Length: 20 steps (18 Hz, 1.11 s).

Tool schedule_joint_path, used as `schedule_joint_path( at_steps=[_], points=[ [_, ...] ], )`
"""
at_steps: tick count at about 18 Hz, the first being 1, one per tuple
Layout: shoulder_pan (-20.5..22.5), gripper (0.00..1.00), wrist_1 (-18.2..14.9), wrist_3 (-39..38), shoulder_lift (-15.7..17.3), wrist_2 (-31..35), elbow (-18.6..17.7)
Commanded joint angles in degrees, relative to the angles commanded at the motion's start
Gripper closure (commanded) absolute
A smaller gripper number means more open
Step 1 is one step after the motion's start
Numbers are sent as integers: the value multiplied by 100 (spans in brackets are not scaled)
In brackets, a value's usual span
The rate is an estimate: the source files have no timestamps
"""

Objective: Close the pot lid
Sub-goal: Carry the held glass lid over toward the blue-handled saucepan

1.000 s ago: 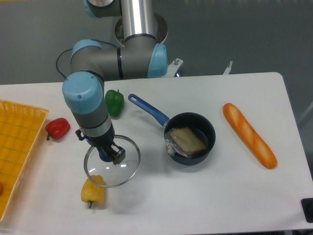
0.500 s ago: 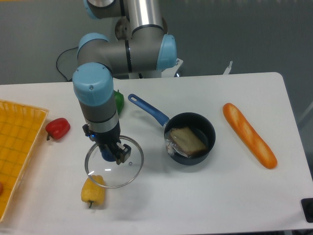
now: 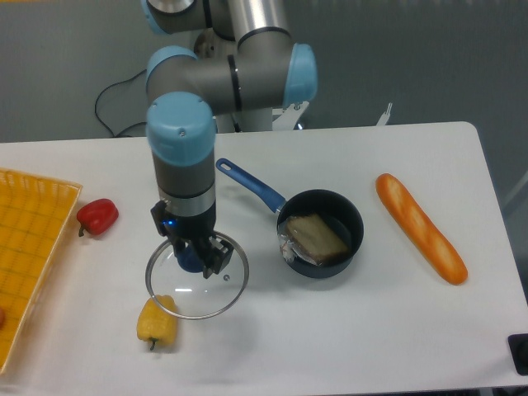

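White table (image 3: 346, 330): pot (image 3: 320, 233), baguette (image 3: 421, 228), peppers, basket (image 3: 29, 247).

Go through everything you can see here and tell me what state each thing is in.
pot: uncovered, something flat and brown inside
lid: off the pot, to its left, knob in the tool
tool: shut on the lid's knob
yellow pepper: partly under the lid's rim
bread loaf: lying right of the pot
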Motion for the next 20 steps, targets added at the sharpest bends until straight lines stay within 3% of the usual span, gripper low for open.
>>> schedule_joint_path(
  at_steps=[7, 20],
  points=[
    [641, 49, -17, 870, 0, -430, -229],
    [992, 49, -53, 906, 53, -974, -185]
  ],
)
